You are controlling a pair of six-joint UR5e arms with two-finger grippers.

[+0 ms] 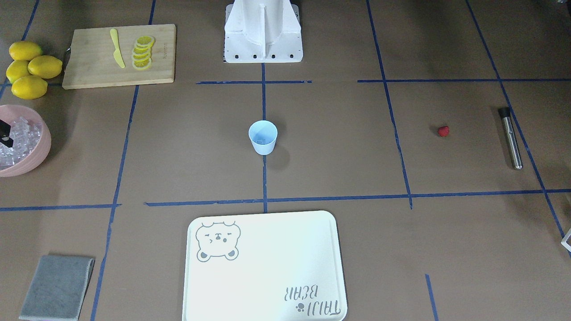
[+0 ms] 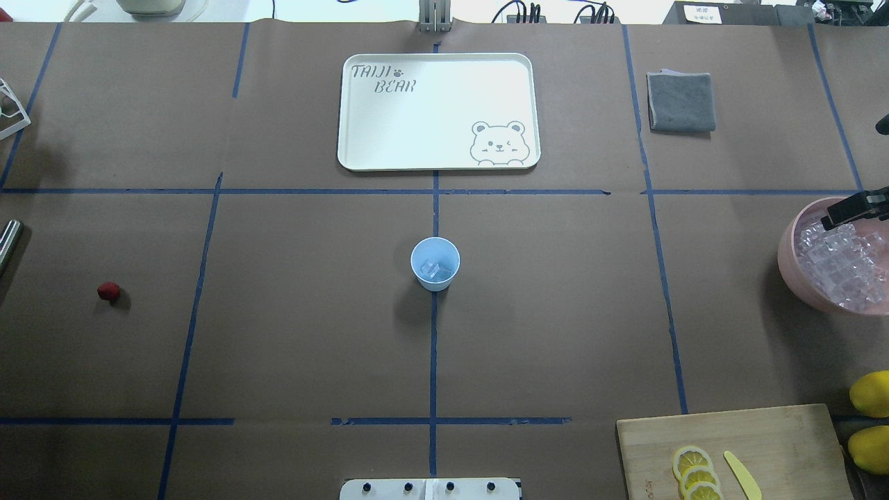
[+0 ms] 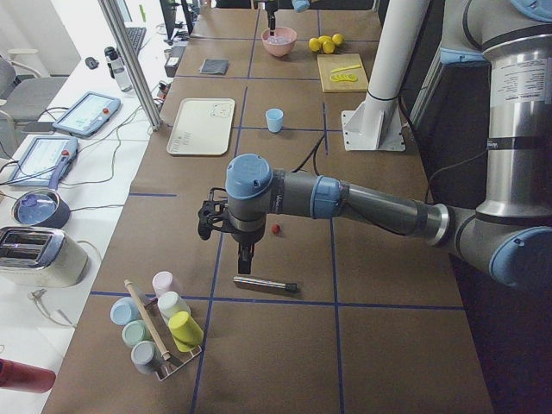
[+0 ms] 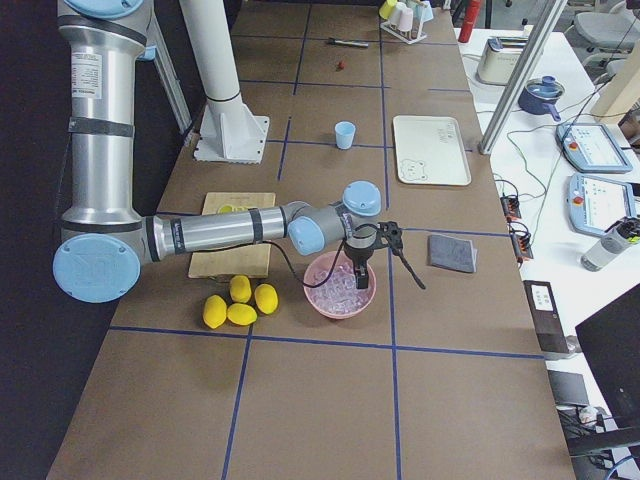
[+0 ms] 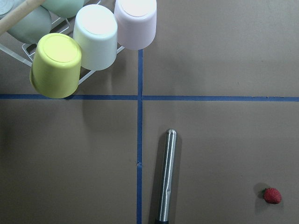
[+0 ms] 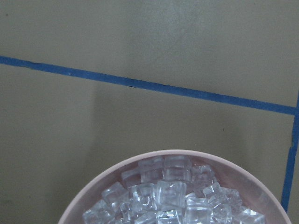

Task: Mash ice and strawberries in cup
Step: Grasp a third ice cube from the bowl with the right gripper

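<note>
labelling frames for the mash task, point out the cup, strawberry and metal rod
cup (image 1: 263, 147): front-facing view, outer wall below the rim
strawberry (image 1: 443, 131): front-facing view, middle of the red berry
metal rod (image 1: 511, 140): front-facing view, middle of the shaft

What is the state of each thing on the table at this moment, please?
cup, upright, a little ice inside
strawberry, lying loose, outside the cup
pink bowl, piled with ice
metal muddler, lying flat, not held
lemon slices, cut, on the wooden board
grey cloth, folded
right gripper, over the bowl; open or shut unclear
</note>
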